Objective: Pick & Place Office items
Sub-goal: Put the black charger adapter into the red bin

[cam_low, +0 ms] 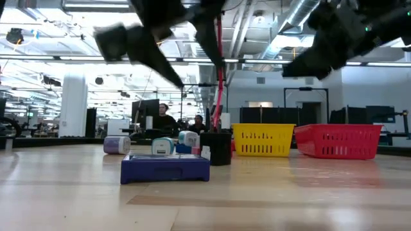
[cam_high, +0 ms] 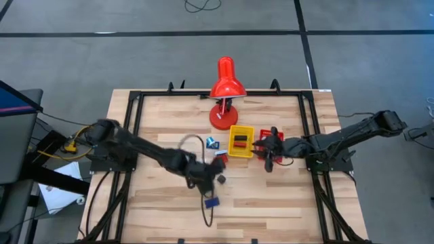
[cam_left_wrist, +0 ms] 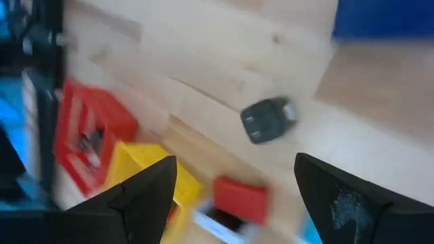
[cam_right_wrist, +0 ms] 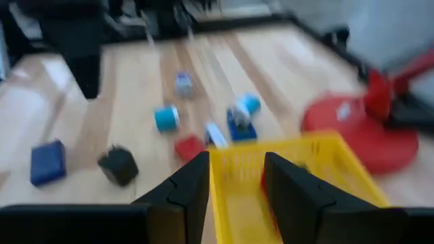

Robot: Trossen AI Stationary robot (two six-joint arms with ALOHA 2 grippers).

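The left gripper [cam_high: 203, 177] hangs wide and empty above the small black cube [cam_high: 220, 179] on the wooden worktop [cam_high: 271, 203] — likely lined up for a grab; the right gripper [cam_high: 268, 159], narrow and apparently empty, is moving by the yellow plastic tray [cam_high: 241, 152].

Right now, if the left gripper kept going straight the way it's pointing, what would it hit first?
Probably the small black cube: it lies on the wood ahead of the open left gripper, between its fingers. Depth is unclear.

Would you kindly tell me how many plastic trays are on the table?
2: the yellow tray sits just in front of the red lamp's base, and the red tray adjoins it on the right arm's side.
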